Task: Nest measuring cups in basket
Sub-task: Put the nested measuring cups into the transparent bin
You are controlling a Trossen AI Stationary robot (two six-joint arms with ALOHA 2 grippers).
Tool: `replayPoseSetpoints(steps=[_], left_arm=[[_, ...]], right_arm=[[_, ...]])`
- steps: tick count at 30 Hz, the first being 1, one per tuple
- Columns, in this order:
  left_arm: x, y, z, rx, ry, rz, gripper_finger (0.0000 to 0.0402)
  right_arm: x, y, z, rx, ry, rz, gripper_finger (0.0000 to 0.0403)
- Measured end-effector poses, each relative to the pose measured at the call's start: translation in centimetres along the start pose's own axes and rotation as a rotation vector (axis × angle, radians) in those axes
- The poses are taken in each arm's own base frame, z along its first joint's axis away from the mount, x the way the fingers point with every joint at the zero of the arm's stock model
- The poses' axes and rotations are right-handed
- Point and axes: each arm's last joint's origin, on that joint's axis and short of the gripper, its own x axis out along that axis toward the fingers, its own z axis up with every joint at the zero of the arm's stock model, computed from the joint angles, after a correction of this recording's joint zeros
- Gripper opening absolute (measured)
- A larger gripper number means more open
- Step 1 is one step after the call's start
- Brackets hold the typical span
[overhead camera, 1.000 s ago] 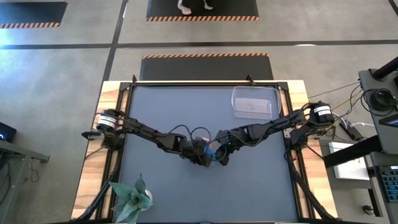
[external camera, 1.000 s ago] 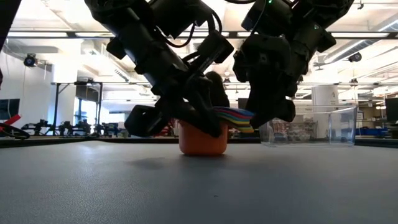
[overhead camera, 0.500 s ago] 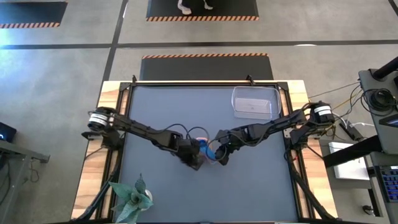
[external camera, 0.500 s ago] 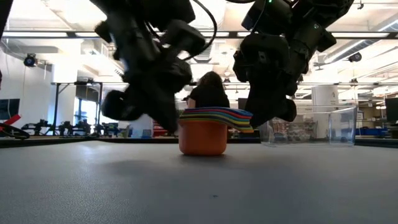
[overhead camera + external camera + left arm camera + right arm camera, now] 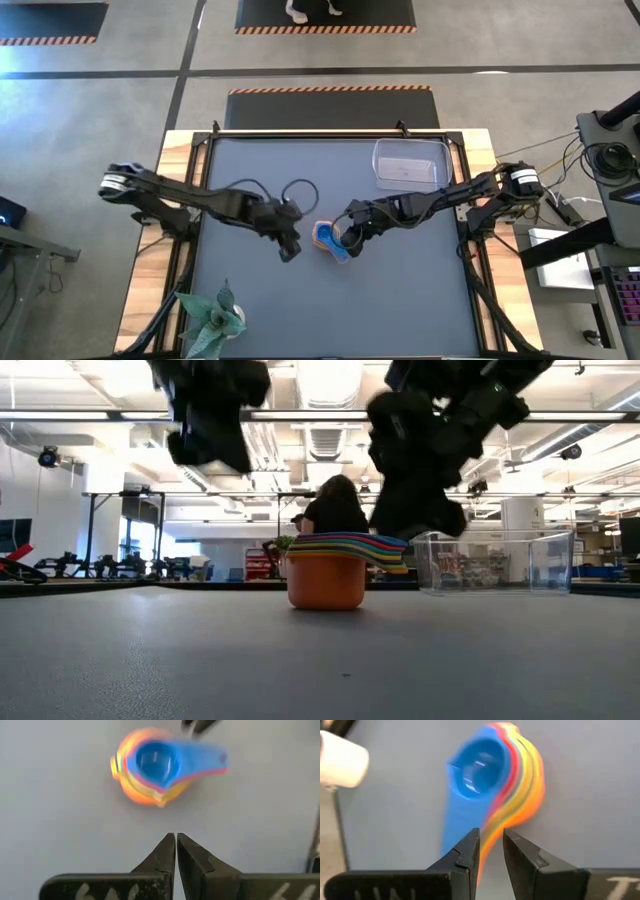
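Observation:
The measuring cups (image 5: 328, 238) stand nested in one stack on the table's middle. An orange cup (image 5: 326, 582) is outermost and a blue one (image 5: 156, 762) innermost. Their handles (image 5: 385, 548) fan out toward the right arm. My left gripper (image 5: 288, 250) is shut, raised and to the left of the stack (image 5: 176, 836). My right gripper (image 5: 491, 839) is open by a narrow gap and hovers just above the handles (image 5: 418, 520). The clear basket (image 5: 407, 165) rests on its base near the far right corner.
A green paper-like plant (image 5: 213, 315) stands at the table's near left corner. The basket (image 5: 495, 562) shows behind and to the right of the stack in the low view. A person (image 5: 335, 510) sits in the room beyond the table. Grey table surface lies between stack and basket.
My left gripper has drawn away from the cup stack toward the table's left edge and risen well above it. My right gripper has lifted a little over the handles. The stack has stayed where it was.

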Motion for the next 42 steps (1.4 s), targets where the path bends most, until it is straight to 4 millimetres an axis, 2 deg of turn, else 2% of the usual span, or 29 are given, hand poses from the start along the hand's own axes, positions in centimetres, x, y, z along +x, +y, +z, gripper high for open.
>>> replayPoseSetpoints(steps=[3,9,12,17,22,27,35,42], left_arm=[[-3.0,0.1,0.4,0.070,-0.114,-0.019,0.0000],[-8.4,0.9,0.6,0.177,-0.327,0.012,0.0000],[-10.3,1.6,0.3,0.178,-0.401,0.028,0.0000],[-12.3,2.4,-0.4,0.185,-0.466,0.021,0.0000],[-12.9,3.5,-1.7,0.202,-0.513,-0.001,0.0000],[-12.7,5.0,-3.7,0.128,-0.629,-0.088,0.0000],[-11.6,7.6,-7.1,-0.024,-0.710,-0.198,0.0000],[-10.6,8.6,-8.5,-0.068,-0.697,-0.210,0.0000]], right_arm=[[-0.5,1.1,1.0,-0.036,-0.017,0.023,0.0080],[-2.1,2.9,2.8,-0.073,-0.010,-0.059,0.0113],[-3.0,3.5,3.4,-0.087,0.022,-0.109,0.0141],[-3.8,4.1,4.0,-0.082,0.023,-0.134,0.0206],[-3.4,4.1,4.0,-0.009,0.025,-0.140,0.0266],[-1.9,4.0,3.5,0.029,0.046,-0.156,0.0307],[-0.1,4.7,2.9,-0.014,0.074,-0.154,0.0338],[2.5,5.0,2.6,-0.036,0.127,-0.192,0.0354]])
